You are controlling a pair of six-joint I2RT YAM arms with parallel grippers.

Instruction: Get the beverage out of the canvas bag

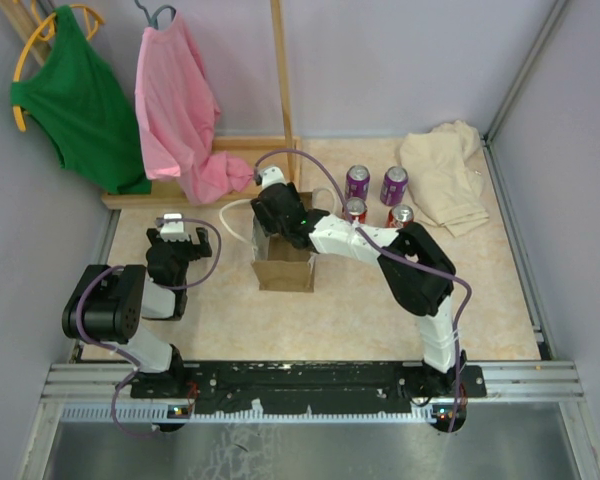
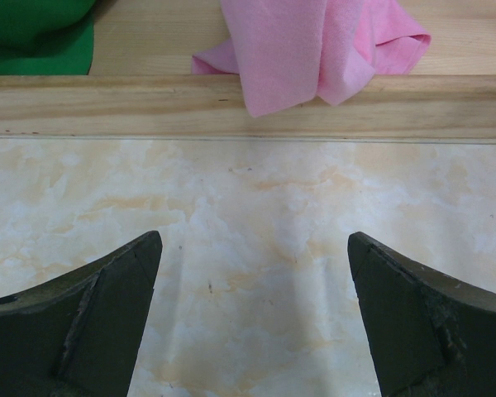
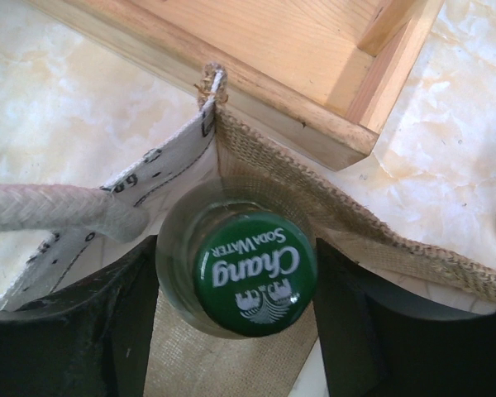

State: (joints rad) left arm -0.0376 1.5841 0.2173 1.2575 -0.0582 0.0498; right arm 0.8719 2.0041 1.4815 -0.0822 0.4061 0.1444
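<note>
The canvas bag (image 1: 285, 268), small and tan-brown, stands at the table's middle. In the right wrist view its burlap wall (image 3: 264, 161) and a white rope handle (image 3: 50, 207) show. A glass soda-water bottle with a green Chang cap (image 3: 255, 273) stands upright inside it. My right gripper (image 3: 236, 289) reaches into the bag from above (image 1: 280, 215), and its two black fingers press against the bottle's sides just below the cap. My left gripper (image 2: 252, 240) is open and empty over bare table, left of the bag (image 1: 173, 237).
Two purple cans (image 1: 358, 181) (image 1: 394, 185) and two red-topped cans (image 1: 355, 208) (image 1: 401, 216) stand right of the bag. A cream cloth (image 1: 445, 175) lies at the back right. A wooden rack base (image 3: 314, 74) with a pink shirt (image 1: 180, 110) and a green shirt (image 1: 80, 100) runs behind.
</note>
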